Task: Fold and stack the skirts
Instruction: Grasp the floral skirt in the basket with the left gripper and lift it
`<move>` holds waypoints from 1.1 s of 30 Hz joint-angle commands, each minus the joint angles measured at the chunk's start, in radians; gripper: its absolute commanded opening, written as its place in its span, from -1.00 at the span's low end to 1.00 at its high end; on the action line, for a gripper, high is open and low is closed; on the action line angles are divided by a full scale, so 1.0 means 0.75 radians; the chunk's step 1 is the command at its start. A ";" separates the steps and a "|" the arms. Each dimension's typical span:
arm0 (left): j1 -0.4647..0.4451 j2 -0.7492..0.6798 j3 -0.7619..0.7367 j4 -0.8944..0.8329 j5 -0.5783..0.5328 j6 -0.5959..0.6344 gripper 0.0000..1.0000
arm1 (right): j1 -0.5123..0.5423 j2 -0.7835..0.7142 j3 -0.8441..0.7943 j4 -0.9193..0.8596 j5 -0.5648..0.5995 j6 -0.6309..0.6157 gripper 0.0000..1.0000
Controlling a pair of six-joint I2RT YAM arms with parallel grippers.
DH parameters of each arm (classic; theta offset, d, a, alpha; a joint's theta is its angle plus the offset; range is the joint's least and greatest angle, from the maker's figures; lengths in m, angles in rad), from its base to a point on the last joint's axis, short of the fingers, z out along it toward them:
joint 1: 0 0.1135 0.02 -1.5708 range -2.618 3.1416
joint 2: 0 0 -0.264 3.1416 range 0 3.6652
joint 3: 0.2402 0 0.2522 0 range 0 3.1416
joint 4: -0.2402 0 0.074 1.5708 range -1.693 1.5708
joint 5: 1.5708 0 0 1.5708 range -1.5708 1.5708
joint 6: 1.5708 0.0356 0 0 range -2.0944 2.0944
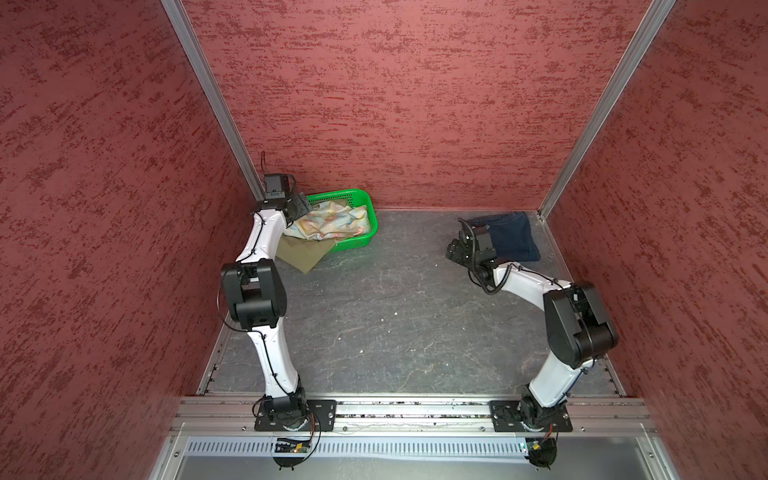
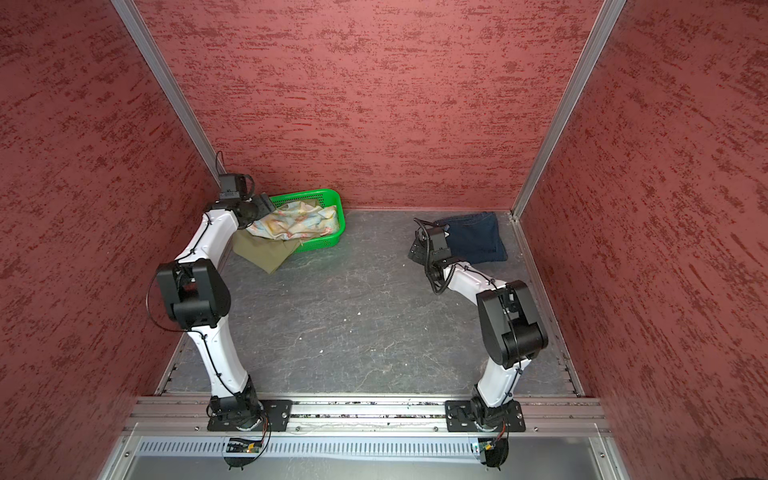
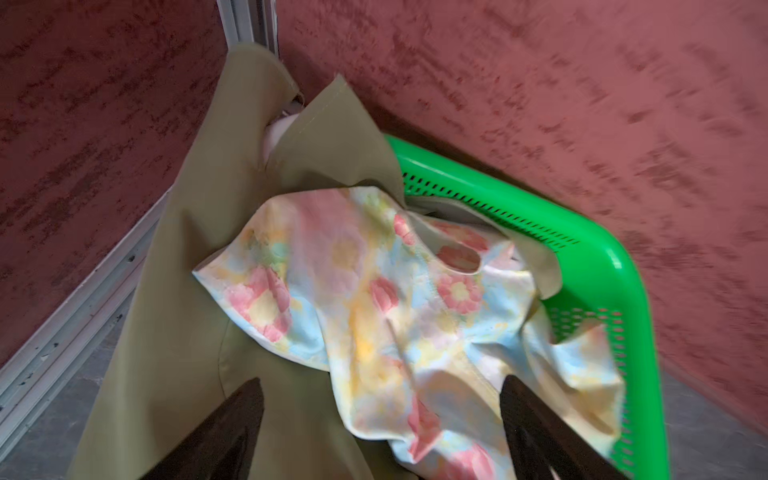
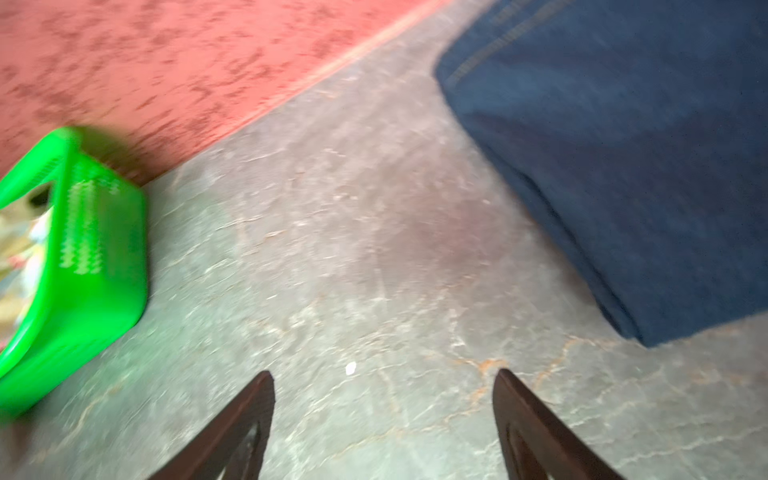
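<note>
Jaws wide, L gripper hovers over floral skirt draped on olive skirt, may snag both; R gripper also agape, empty, by denim skirt.

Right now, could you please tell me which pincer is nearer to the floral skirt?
Left. The left pincer is open directly over the floral skirt in the green basket; the right pincer is open across the table, beside the denim skirt.

Red textured walls, grey marbled floor
</note>
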 commanded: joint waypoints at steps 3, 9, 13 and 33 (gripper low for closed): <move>-0.070 0.136 0.077 -0.082 -0.174 0.080 0.76 | 0.008 -0.132 0.052 -0.015 -0.013 -0.093 0.64; -0.084 0.299 0.170 -0.065 -0.175 0.061 0.33 | 0.008 -0.156 0.061 -0.046 0.007 -0.127 0.64; -0.092 0.322 0.215 0.014 -0.078 0.048 -0.88 | 0.007 -0.205 0.047 -0.056 0.024 -0.138 0.65; -0.245 -0.602 -0.094 0.521 0.526 0.008 -1.00 | -0.162 -0.503 -0.057 -0.073 0.012 -0.037 0.72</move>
